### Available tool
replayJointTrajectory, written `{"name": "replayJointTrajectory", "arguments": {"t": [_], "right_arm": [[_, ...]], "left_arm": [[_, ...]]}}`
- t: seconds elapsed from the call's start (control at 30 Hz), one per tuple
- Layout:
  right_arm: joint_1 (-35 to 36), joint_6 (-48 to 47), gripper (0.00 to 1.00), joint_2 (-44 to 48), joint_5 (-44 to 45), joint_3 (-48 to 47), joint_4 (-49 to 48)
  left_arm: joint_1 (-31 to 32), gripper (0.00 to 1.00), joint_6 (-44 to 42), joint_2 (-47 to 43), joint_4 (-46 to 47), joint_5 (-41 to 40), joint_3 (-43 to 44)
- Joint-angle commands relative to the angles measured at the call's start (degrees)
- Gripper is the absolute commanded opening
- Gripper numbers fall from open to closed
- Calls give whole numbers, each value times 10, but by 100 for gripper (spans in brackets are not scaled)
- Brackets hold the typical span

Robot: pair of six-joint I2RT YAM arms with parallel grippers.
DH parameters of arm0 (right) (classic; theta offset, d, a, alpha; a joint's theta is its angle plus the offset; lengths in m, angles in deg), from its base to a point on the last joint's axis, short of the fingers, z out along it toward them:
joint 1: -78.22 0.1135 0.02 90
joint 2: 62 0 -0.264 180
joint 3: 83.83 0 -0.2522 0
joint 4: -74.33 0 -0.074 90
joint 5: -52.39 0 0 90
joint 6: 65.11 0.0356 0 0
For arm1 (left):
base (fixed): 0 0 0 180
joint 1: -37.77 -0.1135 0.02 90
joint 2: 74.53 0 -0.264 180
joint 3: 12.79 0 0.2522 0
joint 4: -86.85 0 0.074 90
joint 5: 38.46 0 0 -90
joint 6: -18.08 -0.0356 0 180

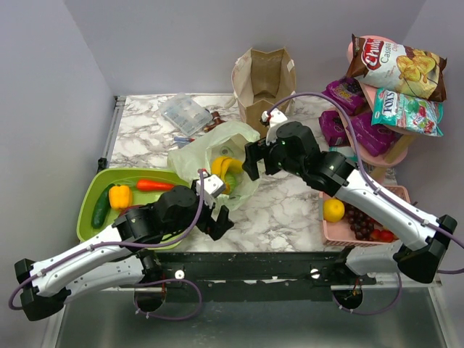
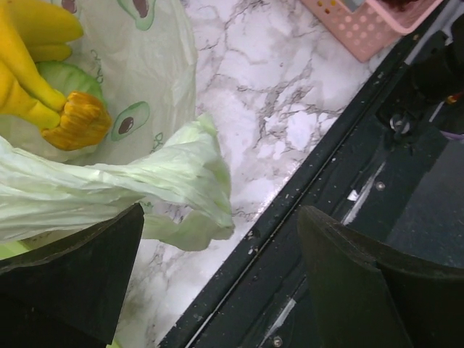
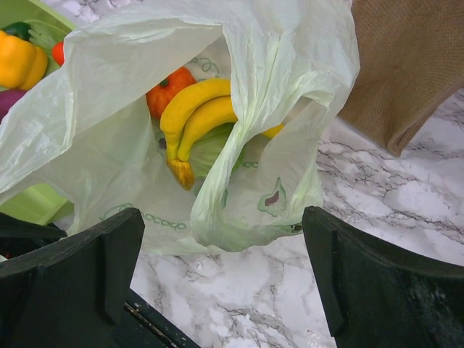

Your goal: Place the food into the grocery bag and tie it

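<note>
The yellow bell pepper (image 1: 119, 196) sits on the green tray (image 1: 138, 172) at left. The left hand (image 2: 221, 217) gapes wide, gripping nothing. The grocery bag (image 1: 210, 148) lies mid-surface (image 1: 290, 210), holding bananas (image 3: 196, 109), an orange fruit (image 3: 168, 90) and cabbage (image 2: 69, 78). The right hand (image 3: 222, 217) faces its mouth, fully spread, empty.

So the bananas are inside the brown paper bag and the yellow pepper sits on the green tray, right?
Not quite. The bananas are inside the pale green plastic bag, not the brown paper bag, as the right wrist view shows. The yellow pepper does sit on the green tray.
</note>
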Motion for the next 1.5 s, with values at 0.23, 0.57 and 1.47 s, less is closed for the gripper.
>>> {"name": "replayJointTrajectory", "arguments": {"t": [0.23, 0.57, 1.47], "right_arm": [[-3, -29, 85, -17, 3, -20, -12], [-3, -35, 40, -31, -3, -36, -15], [-3, 24, 1, 12, 142, -309, 137]], "left_arm": [[3, 69, -15, 11, 82, -60, -30], [3, 4, -10, 28, 100, -53, -26], [-80, 0, -7, 101, 32, -18, 350]]}}
